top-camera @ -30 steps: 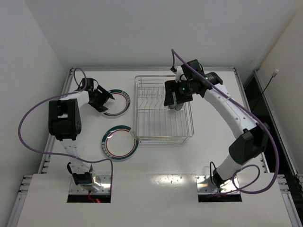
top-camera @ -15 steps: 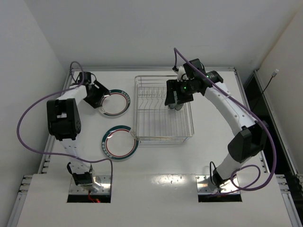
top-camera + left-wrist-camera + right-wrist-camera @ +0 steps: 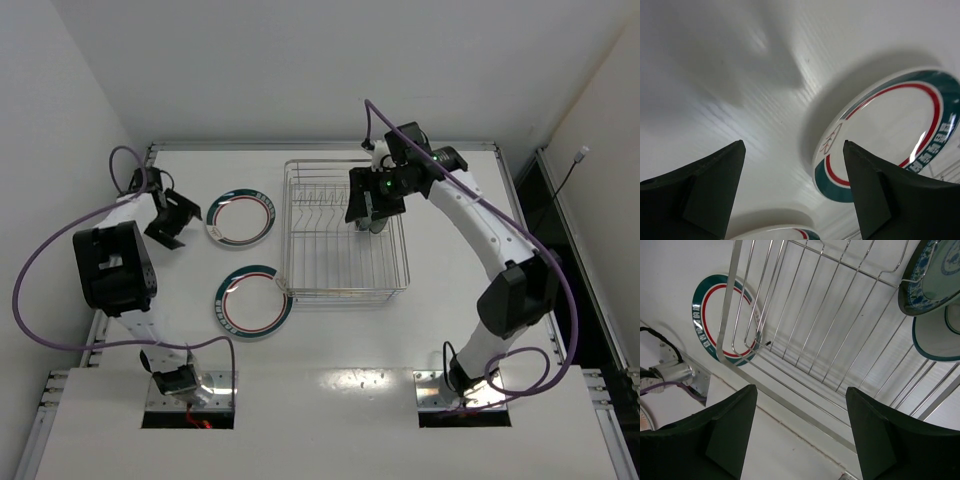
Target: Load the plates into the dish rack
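The left gripper (image 3: 792, 150) is out at the far left of the surface (image 3: 450, 300), low over it, with its fingers spread and nothing between them. Just to its right lies the far plate (image 3: 240, 218), flat on the surface, white with a dark green rim and a red ring. In the left wrist view the plate's edge sits just beyond the right finger, and the two do not touch.

Nearer the arm bases lies the near plate (image 3: 252, 301), of the same pattern and also flat. Its right edge meets the near left corner of the rack (image 3: 345, 285). In the right wrist view part of this plate shows through the wires of that corner.

The rack stands in the middle of the surface, to the right of both plates. Its row of upright dividers runs across its far half.

The right gripper (image 3: 801, 395) hangs over the far right part of the rack, pointing down. Its fingers are spread wide and hold nothing.

Past its fingers, the right wrist view shows two plates standing on edge in the rack. One is the patterned plate (image 3: 932, 275), teal with a blue figured rim. Just beside it is a pale plate (image 3: 940, 335) with a dark rim. In the top view the gripper covers most of both, so I cannot tell which divider slots they sit in.
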Motion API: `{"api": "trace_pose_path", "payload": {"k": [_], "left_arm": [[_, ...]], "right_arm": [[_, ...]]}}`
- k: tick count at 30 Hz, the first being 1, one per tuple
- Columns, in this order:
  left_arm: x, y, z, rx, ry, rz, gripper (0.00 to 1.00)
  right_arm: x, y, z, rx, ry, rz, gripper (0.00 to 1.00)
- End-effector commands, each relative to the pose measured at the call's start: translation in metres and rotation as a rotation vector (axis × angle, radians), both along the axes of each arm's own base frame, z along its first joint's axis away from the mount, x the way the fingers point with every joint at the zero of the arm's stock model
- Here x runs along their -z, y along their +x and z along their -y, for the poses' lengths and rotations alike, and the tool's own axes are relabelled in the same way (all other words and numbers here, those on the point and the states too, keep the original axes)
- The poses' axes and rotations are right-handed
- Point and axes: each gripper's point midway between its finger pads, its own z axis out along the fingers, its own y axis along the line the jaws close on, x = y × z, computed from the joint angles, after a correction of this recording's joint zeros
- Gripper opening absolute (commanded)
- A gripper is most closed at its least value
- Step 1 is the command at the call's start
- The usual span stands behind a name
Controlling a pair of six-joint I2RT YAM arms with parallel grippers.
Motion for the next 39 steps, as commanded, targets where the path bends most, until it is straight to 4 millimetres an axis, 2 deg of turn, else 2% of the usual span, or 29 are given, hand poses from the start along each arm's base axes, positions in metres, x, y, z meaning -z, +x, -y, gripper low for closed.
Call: {"api": "trace_pose_path", "payload": {"k": [1, 2, 4, 8, 10, 12, 16, 19, 24, 26, 27, 28, 31, 35, 36, 37, 38, 39], "left_arm": [[0.003, 0.009, 0.022, 0.091, -0.083, 0.069, 0.76], [-0.001, 0.016, 0.024, 0.103, -0.092, 0.105, 0.75], [0.009, 0.015, 0.031, 0.132, -0.13, 0.093, 0.74], [0.01, 0.025, 0.041, 0.183, -0.175, 0.147, 0.74], [0.024, 0.023, 0.045, 0.2, -0.198, 0.124, 0.71], [0.028, 0.024, 0.047, 0.207, -0.212, 0.125, 0.68], [0.038, 0.02, 0.057, 0.251, -0.254, 0.131, 0.52], [0.047, 0.017, 0.061, 0.269, -0.275, 0.121, 0.45], [0.041, 0.024, 0.068, 0.321, -0.306, 0.164, 0.25], [0.031, 0.032, 0.073, 0.35, -0.325, 0.215, 0.18], [0.018, 0.041, 0.072, 0.365, -0.32, 0.256, 0.15], [0.013, 0.045, 0.072, 0.38, -0.316, 0.272, 0.12], [-0.027, 0.06, 0.068, 0.409, -0.294, 0.374, 0.01], [-0.089, 0.077, 0.07, 0.448, -0.299, 0.573, 0.0], [-0.103, 0.08, 0.068, 0.454, -0.303, 0.621, 0.0], [-0.107, 0.077, 0.073, 0.439, -0.347, 0.635, 0.0], [-0.128, 0.082, 0.076, 0.463, -0.347, 0.727, 0.0], [-0.14, 0.078, 0.085, 0.496, -0.401, 0.772, 0.0]], "right_arm": [[-0.016, 0.007, -0.006, -0.006, 0.041, 0.034, 0.69], [-0.017, 0.006, -0.008, -0.005, 0.052, 0.026, 0.69], [-0.016, 0.008, -0.009, -0.005, 0.052, 0.026, 0.69], [-0.015, 0.006, -0.008, -0.005, 0.049, 0.017, 0.69], [-0.014, 0.004, -0.007, -0.005, 0.045, 0.007, 0.69], [-0.014, 0.004, -0.007, -0.005, 0.045, 0.007, 0.69], [-0.019, 0.004, -0.006, 0.0, 0.037, 0.009, 0.69], [-0.017, 0.003, -0.003, -0.002, 0.023, 0.008, 0.69], [-0.019, 0.003, -0.002, 0.004, 0.016, 0.011, 0.69], [-0.022, 0.002, -0.001, 0.004, 0.02, 0.019, 0.69], [-0.022, 0.002, -0.001, 0.004, 0.02, 0.019, 0.69], [-0.022, 0.002, -0.002, 0.011, 0.023, 0.015, 0.69], [-0.036, 0.003, -0.003, 0.014, 0.06, 0.04, 0.69], [-0.047, 0.002, -0.01, -0.004, 0.135, 0.056, 0.69], [-0.054, 0.004, -0.018, -0.033, 0.179, 0.074, 0.69], [-0.058, 0.003, -0.018, -0.022, 0.211, 0.07, 0.69], [-0.061, 0.001, -0.021, -0.03, 0.235, 0.071, 0.69], [-0.067, 0.002, -0.029, -0.054, 0.283, 0.082, 0.69]]}}
